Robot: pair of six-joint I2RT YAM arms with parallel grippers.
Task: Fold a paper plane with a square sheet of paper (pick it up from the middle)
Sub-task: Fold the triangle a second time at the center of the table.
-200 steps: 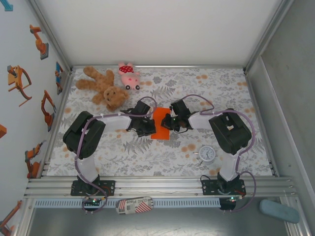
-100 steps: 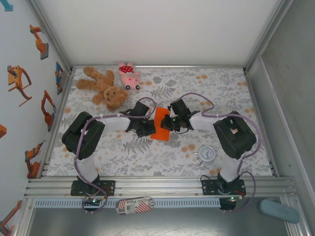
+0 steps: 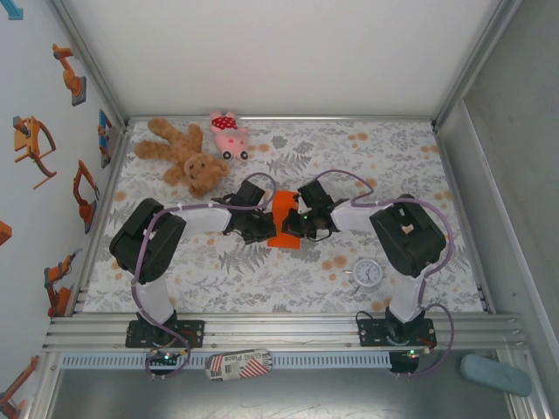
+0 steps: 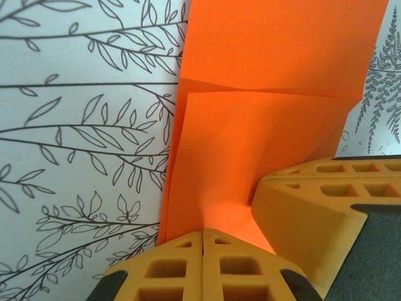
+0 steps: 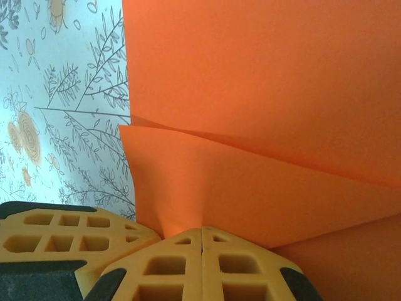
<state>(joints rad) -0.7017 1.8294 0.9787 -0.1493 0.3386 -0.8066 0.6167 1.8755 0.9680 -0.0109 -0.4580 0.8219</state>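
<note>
Square sheet of paper point(image 3: 285, 223): in the middle of the surface point(image 3: 393, 161), right between the two arms, creased, with one flap doubled over. Left gripper point(image 4: 203, 233) clenched tight on one edge of it. Right gripper point(image 5: 202, 231) clenched on the paper too, just beside the other one.

Biggest worry imo: tearing or crumpling. Two pinches that close together on thin paper, so any pull in slightly different directions could rip the edge or put a stray wrinkle across the crease. Could also end up with a crooked fold if one side slips in the pinch, and then a lopsided dart. Doubled flap looks a bit sprung rather than flat, so might pop open once let go. Can't tell whether the sheet is lifted or resting on the surface.

From above: whole layout, with both arms meeting over the sheet, teddy bear point(image 3: 185, 159) and pink plush pig point(image 3: 229, 133) at the far edge, clock point(image 3: 368, 273) near the right arm, all well apart from the paper. Grip detail too small to make out from up there.

Wrist cams: close-up of the shut tips, the layered edges and the crease line against the leafy print.
</note>
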